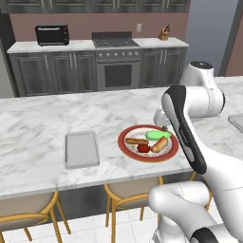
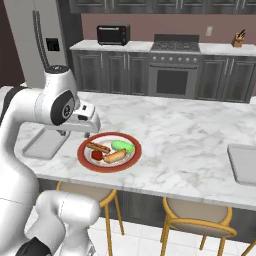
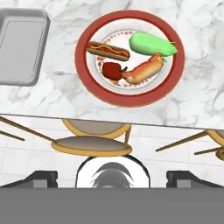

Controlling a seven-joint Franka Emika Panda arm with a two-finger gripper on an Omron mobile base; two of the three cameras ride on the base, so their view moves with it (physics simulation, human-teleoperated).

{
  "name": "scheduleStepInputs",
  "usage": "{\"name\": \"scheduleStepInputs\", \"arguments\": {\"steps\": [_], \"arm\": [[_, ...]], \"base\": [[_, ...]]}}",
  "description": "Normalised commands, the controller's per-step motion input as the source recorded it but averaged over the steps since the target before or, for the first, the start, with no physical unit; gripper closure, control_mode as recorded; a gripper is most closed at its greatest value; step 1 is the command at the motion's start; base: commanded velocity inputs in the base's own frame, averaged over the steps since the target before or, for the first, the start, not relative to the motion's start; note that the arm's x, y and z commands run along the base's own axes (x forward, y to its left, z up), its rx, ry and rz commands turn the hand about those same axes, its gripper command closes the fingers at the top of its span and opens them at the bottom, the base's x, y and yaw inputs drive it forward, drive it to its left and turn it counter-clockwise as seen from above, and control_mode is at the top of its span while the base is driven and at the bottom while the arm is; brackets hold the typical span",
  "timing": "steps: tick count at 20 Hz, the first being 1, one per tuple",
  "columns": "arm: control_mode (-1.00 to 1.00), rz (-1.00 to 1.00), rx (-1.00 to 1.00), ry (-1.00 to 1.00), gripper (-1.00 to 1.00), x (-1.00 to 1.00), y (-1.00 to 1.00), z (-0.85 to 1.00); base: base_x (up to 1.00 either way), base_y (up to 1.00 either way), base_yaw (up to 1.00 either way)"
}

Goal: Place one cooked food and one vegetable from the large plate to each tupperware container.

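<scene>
Arm bent high, tool [image 3: 112, 177] wide open, empty.

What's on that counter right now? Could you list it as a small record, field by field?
plate: large plate, red rim, on the marble counter
food on plate: two hot dogs, a green vegetable, a small red vegetable
containers: one grey tupperware container to the plate's left, nothing in it; a second far to its right, cut off by the picture's edge
gripper: open, above the counter's near edge, holding nothing
stools: under the counter
</scene>
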Motion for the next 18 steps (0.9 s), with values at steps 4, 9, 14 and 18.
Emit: {"name": "scheduleStepInputs", "arguments": {"steps": [4,9,14,18], "arm": [[1.00,0.00,0.00,0.00,-1.00,0.00,0.00,0.00],[-1.00,0.00,0.04,0.15,-1.00,0.58,-0.21,-0.18],[-1.00,-0.28,0.16,0.28,-1.00,0.59,-0.40,-0.63],[-1.00,-0.27,0.09,0.22,-1.00,0.61,-0.14,-0.67]], "base": [[1.00,-0.41,0.00],[0.40,-0.15,0.00],[0.00,0.00,0.00],[0.00,0.00,0.00]]}}
